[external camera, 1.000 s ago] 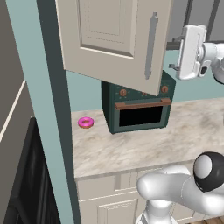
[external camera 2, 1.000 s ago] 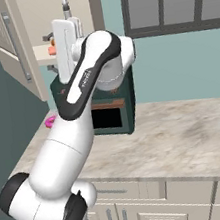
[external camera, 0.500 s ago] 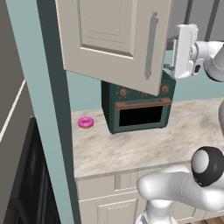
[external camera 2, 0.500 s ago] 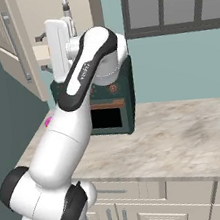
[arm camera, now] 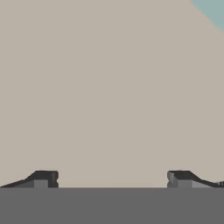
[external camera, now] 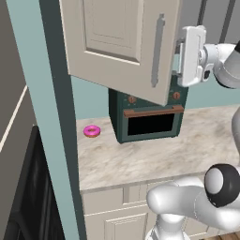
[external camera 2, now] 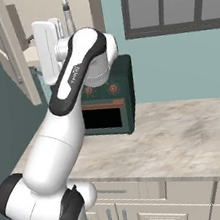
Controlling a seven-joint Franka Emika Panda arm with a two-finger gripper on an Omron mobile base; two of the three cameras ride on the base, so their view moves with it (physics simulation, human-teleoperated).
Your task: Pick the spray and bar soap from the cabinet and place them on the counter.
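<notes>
- Cream is the colour of the cabinet, which hangs above the counter with its door swung open toward the room; the dark-green oven stands on the counter below it, against the back wall.
- The spray stands upright on the shelf inside the cabinet, so its long axis is vertical. Its nozzle head is at the top, but which way the nozzle faces is too small to tell.
- The gripper is raised to shelf height at the cabinet's open front. In the hand view its two fingertips stand wide apart with nothing between them, facing a plain cream surface close ahead.
- From the right base view, the spray rises just behind and above the white hand, deeper in the cabinet. I judge the reach must go inward and a little sideways to bring the bottle between the jaws.
- Since the bottle is upright, a level approach with the fingers closing on its sides looks right.
- The bar soap cannot be made out; it may be hidden behind the hand or the door.
- A pink donut lies on the counter near its left edge, beside the oven; it is no part of the job.
</notes>
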